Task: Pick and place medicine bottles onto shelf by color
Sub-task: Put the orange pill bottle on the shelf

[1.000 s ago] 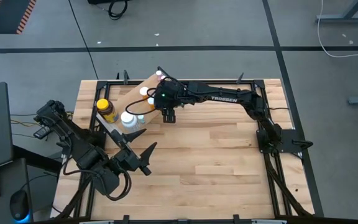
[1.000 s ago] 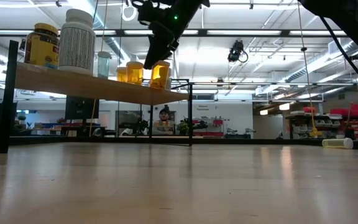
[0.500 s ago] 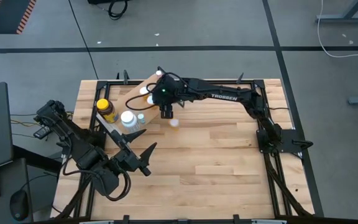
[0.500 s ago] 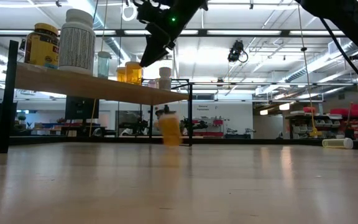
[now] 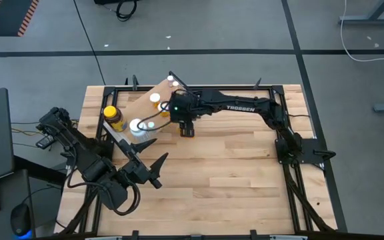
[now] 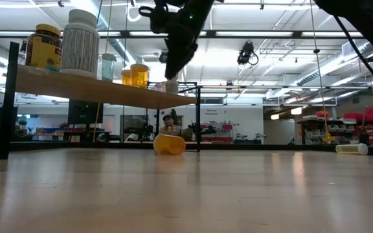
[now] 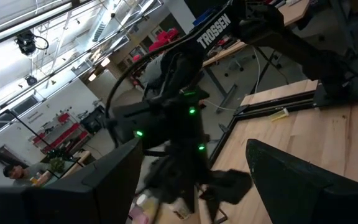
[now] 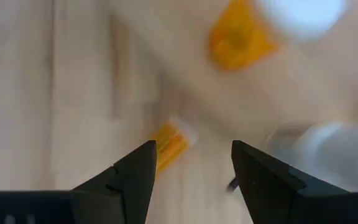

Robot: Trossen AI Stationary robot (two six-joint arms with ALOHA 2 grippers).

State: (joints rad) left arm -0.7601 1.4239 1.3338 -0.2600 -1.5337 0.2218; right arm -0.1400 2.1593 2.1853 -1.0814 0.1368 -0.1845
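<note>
Vial (image 6: 169, 144) lies on its side on the table (image 5: 245, 173), just below the right pincer (image 5: 185, 127), which gapes wide and empty; left pincer (image 5: 149, 160) waits wide at 7 o'clock

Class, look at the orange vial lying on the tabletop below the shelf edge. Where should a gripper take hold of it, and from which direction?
Probably across the middle of its orange body, coming straight down. The orange vial lies on its side on the tabletop, so its round flanks are exposed from above. The right gripper hangs open over it; its fingers should straddle the body, not the white-capped end.
</note>
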